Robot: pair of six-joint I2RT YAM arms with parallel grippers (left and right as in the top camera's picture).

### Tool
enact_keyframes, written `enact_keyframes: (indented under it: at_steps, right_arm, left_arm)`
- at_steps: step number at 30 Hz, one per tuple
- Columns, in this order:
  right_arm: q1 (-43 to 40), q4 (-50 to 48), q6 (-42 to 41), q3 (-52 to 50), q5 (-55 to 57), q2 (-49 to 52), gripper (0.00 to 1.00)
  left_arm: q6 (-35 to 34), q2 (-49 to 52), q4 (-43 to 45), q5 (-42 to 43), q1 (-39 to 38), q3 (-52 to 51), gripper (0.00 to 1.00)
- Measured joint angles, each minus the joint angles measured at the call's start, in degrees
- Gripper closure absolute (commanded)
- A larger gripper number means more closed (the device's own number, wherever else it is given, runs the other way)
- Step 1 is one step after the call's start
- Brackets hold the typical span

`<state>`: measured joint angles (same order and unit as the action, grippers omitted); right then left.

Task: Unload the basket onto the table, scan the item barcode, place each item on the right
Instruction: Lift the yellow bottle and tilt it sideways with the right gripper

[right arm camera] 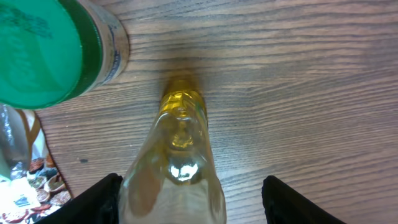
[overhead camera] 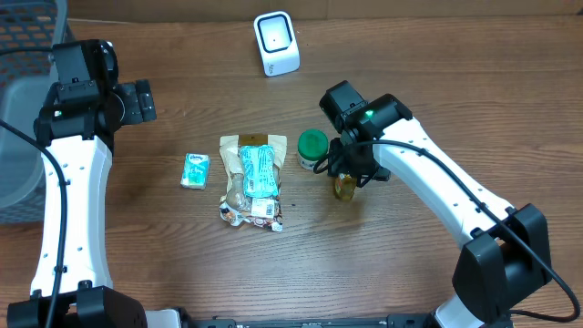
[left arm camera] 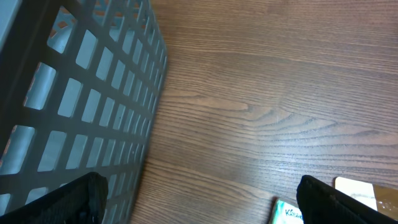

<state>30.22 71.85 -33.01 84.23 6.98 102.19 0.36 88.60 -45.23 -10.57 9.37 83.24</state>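
Wooden bench [overhead camera: 410, 292], scanner [overhead camera: 276, 43] at the middle of its far edge. Task judged barely begun: nothing is lifted, nothing presented for scanning. Bottle [right arm camera: 180, 162] rests on the bench right of centre, just beside a jar [right arm camera: 43, 50], well apart from the scanner. Right claw [right arm camera: 193, 199] straddles the bottle, part-open, with a gap at one finger; grip not made. Left claw [left arm camera: 199, 205] stands wide and empty by the basket [left arm camera: 81, 93] at the left edge.

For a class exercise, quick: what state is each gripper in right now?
Left gripper: open, empty.
Right gripper: open around the bottle, not closed on it.
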Motion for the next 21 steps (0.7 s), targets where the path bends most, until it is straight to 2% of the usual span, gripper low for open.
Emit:
enact_keyframes:
  at_steps: [3, 5, 9, 13, 16, 21]
  right_arm:
    - [0.0, -0.3, 0.0, -0.7, 0.1, 0.0, 0.43]
    - [0.0, -0.5, 0.0, -0.8, 0.1, 0.0, 0.53]
    - [0.0, -0.5, 0.3, -0.8, 0.1, 0.0, 0.67]
    - [0.0, -0.3, 0.1, -0.8, 0.5, 0.0, 0.70]
    - [0.0, -0.3, 0.0, -0.8, 0.5, 0.0, 0.78]
    - [0.0, 0.1, 0.0, -0.8, 0.6, 0.0, 0.80]
  left_arm:
    - [0.0, 0.0, 0.0, 0.0, 0.0, 0.0, 0.00]
    - [0.0, 0.0, 0.0, 0.0, 0.0, 0.0, 0.00]
    - [0.0, 0.0, 0.0, 0.0, 0.0, 0.0, 0.00]
    - [0.0, 0.0, 0.0, 0.0, 0.0, 0.0, 0.00]
    - [0.0, 0.0, 0.0, 0.0, 0.0, 0.0, 0.00]
    - [0.0, 0.0, 0.0, 0.0, 0.0, 0.0, 0.01]
